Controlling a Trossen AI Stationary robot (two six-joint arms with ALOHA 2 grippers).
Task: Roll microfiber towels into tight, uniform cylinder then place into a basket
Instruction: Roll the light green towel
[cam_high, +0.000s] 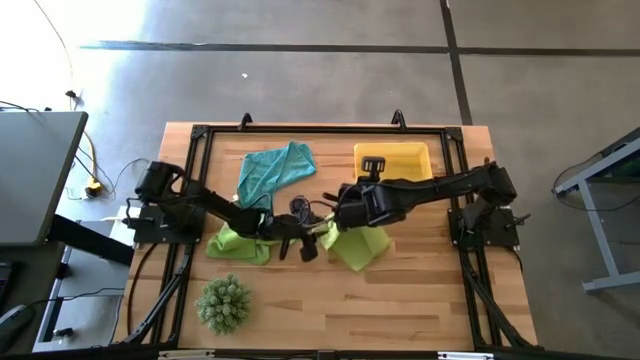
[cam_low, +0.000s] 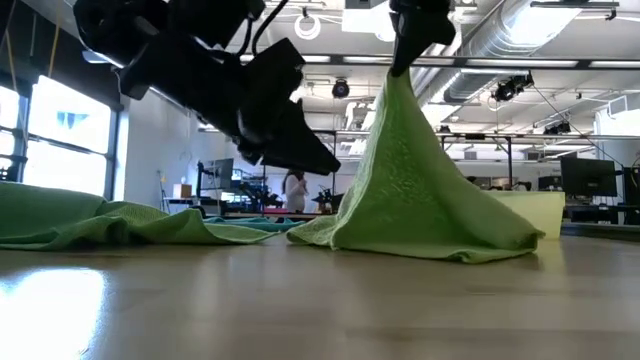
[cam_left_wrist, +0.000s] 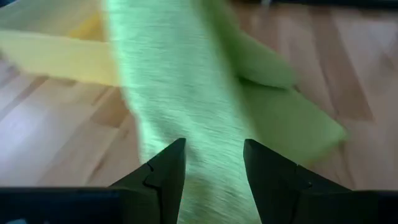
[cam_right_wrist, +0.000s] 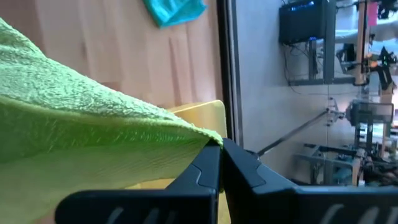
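One spiky plant (cam_high: 223, 303) — table's (cam_high: 420, 300) near edge.

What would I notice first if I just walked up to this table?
A lime-green towel pulled up into a tent shape near the table's middle, pinched at its peak by the right gripper. The left gripper hangs open just beside it, with a second lime-green towel under its arm. Behind them lie a teal towel and a yellow basket, and a spiky green ball plant sits at the front.
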